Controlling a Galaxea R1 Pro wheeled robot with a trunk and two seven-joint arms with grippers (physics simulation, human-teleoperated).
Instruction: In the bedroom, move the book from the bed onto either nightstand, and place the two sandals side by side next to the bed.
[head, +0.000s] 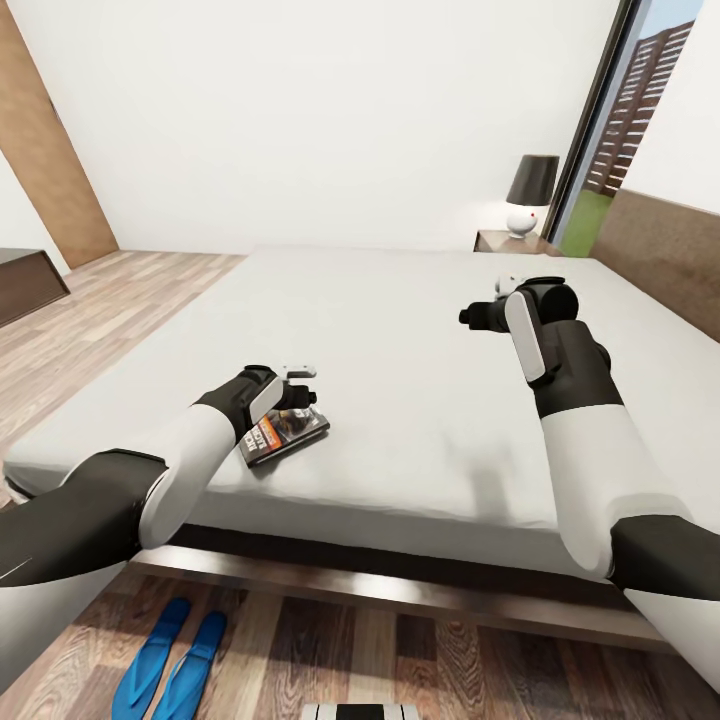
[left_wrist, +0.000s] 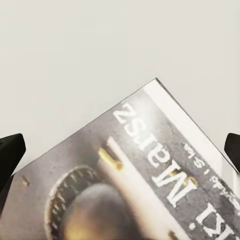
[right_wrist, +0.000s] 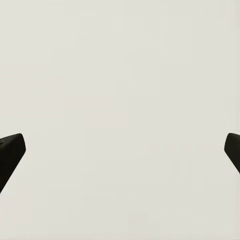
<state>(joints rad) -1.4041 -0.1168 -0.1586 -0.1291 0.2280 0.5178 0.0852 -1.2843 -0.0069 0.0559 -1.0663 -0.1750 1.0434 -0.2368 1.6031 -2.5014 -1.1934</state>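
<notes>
The book (head: 285, 432) lies flat on the bed (head: 420, 400): thin, light, slightly flexible. Left hand (head: 297, 395) hovers above, fingers apart; grip one edge.

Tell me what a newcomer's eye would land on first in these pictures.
First, the left gripper poised right over the book, which lies near the front edge of the pale-grey bed; the left wrist view shows the cover between wide-open fingers. Next, the two bright blue sandals side by side on the wood floor by the bed's frame. The right gripper hangs open over bare mattress.
</notes>
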